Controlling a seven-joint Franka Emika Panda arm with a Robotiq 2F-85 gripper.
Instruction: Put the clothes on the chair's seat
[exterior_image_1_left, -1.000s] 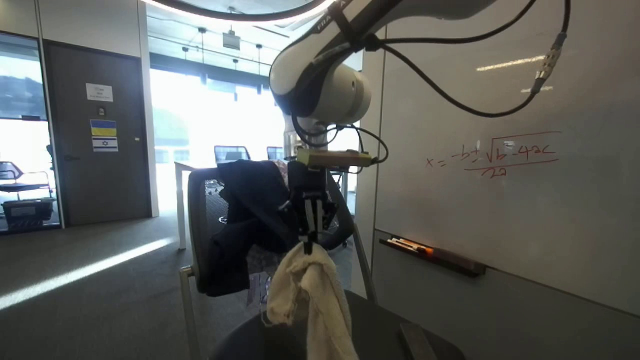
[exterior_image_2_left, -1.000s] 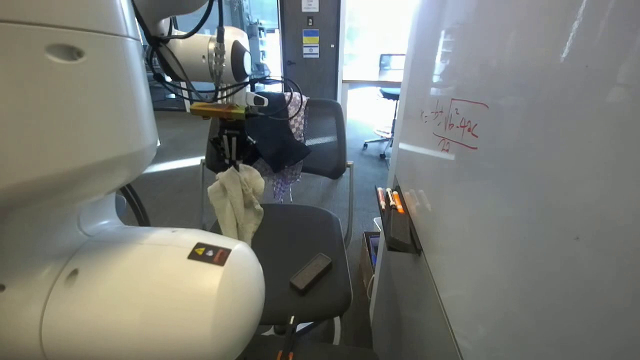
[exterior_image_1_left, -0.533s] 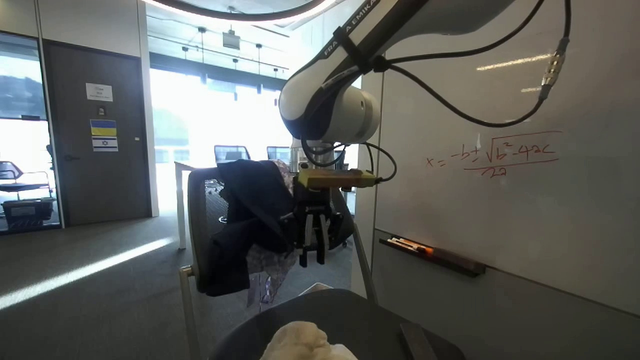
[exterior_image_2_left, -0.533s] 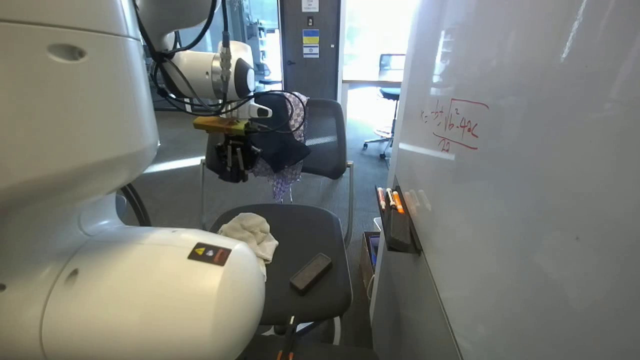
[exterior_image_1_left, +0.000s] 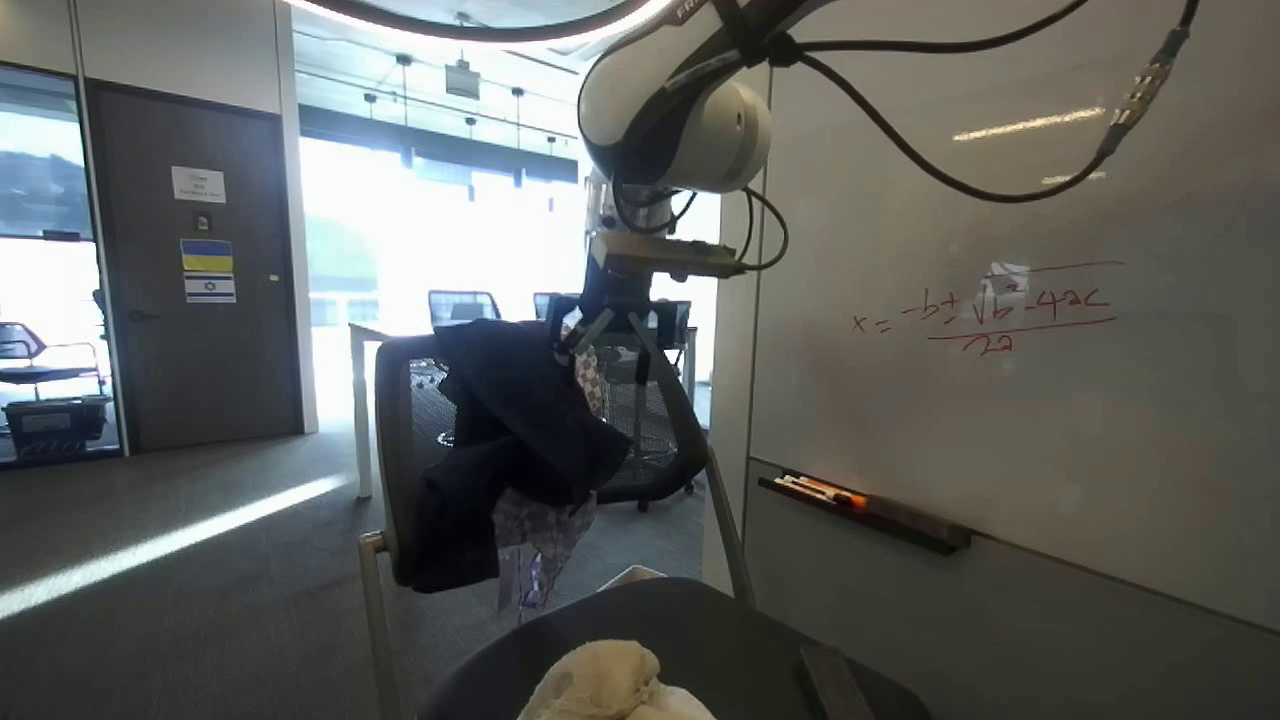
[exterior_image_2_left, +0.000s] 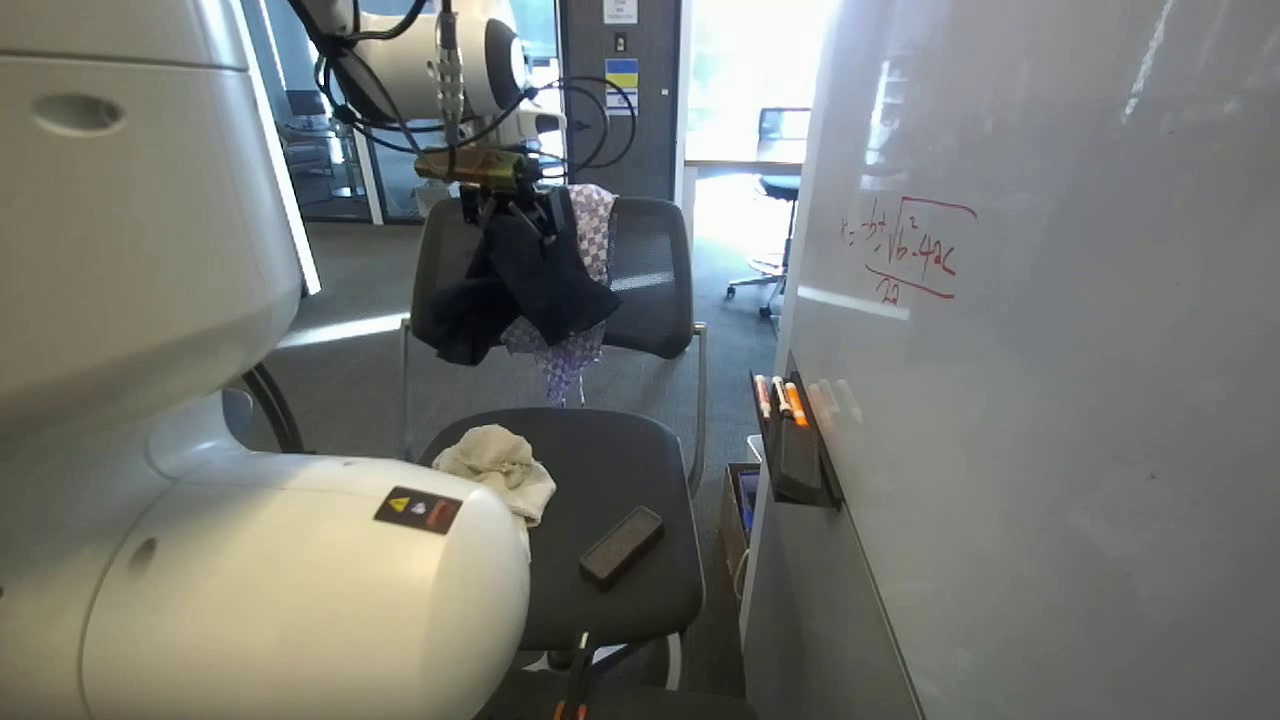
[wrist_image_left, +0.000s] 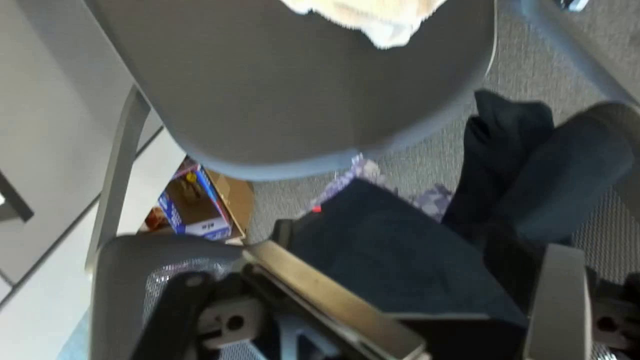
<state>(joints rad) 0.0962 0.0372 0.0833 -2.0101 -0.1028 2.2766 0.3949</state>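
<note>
In an exterior view, the hand (exterior_image_1_left: 602, 362) hangs by the top of the chair's back (exterior_image_1_left: 395, 470), its two fingers (exterior_image_1_left: 642, 368) spread well apart, with nothing in their hold. To the left and below, a dark garment (exterior_image_1_left: 510, 390) is draped over the chair's back, and a patterned cloth (exterior_image_1_left: 545, 525) hangs down beneath it. A cream cloth (exterior_image_1_left: 605, 680) lies crumpled on the seat (exterior_image_1_left: 700, 640), cut off by the bottom edge; a dark block (exterior_image_1_left: 835, 685) lies on the seat to its right. The whiteboard (exterior_image_1_left: 930, 400), bearing a formula (exterior_image_1_left: 1020, 328) in red, stands on the right, with markers (exterior_image_1_left: 820, 488) in its tray (exterior_image_1_left: 925, 530). A dark door (exterior_image_1_left: 150, 370) is at the far left.

In an exterior view, the robot's white arm (exterior_image_2_left: 280, 560) fills the near left and hides part of the seat. The cream cloth rests in a heap on the left of the seat, partly behind the arm, and the dark block lies slantwise to its right. Farther off, the hand is seen against the upper part of the dark garment; whether they touch cannot be told.

In the wrist view, the fingers stand wide apart, the dark garment visible in the gap between them. The seat spreads out beyond, with the edge of the cream cloth showing at the top. On the floor (wrist_image_left: 280, 200) to the left stands a brown box (wrist_image_left: 237, 200), blue and white inside.
</note>
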